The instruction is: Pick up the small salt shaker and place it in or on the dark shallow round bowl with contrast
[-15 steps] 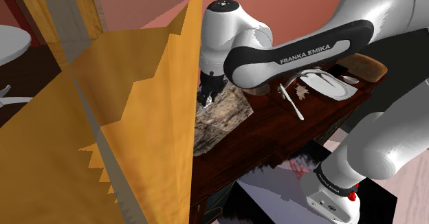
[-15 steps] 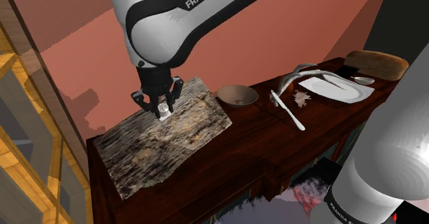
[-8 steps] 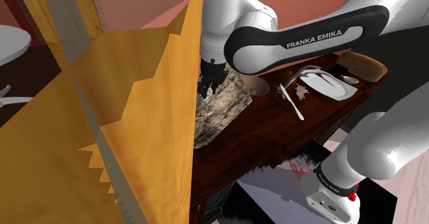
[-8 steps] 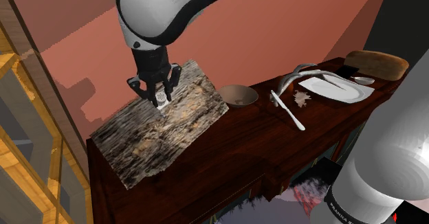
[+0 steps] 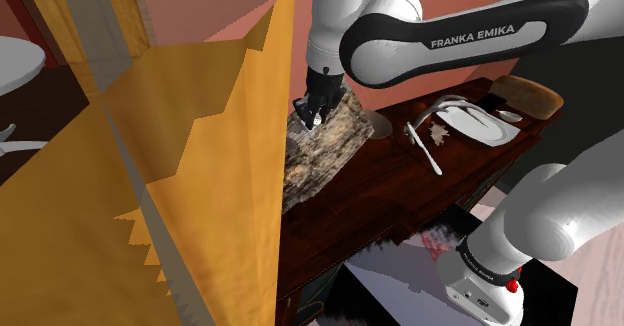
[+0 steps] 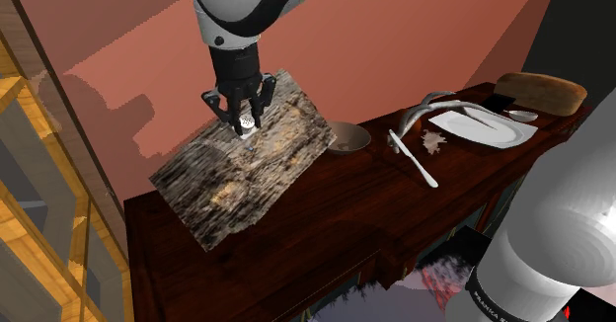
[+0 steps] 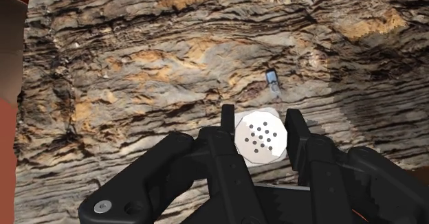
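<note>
In the wrist view the pincer (image 7: 261,117) clasped the small white salt shaker (image 7: 258,137) between its fingers, holed cap towards the camera, over a rough, brown, rock-textured slab (image 7: 137,85). The second exterior view added the setting: the slab stood tilted on the dark table (image 6: 365,216), and the brownish shallow bowl (image 6: 347,138) sat at three o'clock from the pincer, partly behind the slab's edge, with a white plate (image 6: 474,127) farther along. The shoulder view showed a mere sliver of the bowl.

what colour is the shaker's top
White, dotted with dark holes; the shaker shows best in the wrist view.
</note>
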Motion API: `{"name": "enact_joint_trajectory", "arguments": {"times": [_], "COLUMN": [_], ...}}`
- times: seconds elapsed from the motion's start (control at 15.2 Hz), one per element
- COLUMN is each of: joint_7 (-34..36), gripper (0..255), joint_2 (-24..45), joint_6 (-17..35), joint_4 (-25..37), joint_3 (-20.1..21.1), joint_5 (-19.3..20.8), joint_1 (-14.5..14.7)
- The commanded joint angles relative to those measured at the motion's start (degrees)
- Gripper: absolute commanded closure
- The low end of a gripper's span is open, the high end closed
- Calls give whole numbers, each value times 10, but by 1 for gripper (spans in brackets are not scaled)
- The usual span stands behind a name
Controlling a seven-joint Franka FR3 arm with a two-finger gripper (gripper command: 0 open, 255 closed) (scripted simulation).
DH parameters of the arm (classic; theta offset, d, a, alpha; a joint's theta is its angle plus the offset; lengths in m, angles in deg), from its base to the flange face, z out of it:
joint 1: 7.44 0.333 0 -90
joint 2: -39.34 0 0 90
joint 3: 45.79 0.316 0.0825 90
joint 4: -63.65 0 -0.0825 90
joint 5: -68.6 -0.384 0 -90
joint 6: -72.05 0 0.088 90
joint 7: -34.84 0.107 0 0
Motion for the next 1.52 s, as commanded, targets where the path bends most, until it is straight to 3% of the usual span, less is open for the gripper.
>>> {"name": "enact_joint_trajectory", "arguments": {"times": [0.0, 0.73, 1.45], "joint_7": [-34, -201, -358], "gripper": [255, 255, 255], "joint_2": [-15, -60, -30], "joint_6": [5, 15, 17], "joint_4": [-15, -52, -9], "joint_3": [-21, -135, -242], "joint_5": [-5, -6, 4], "joint_1": [-9, -62, -120]}}
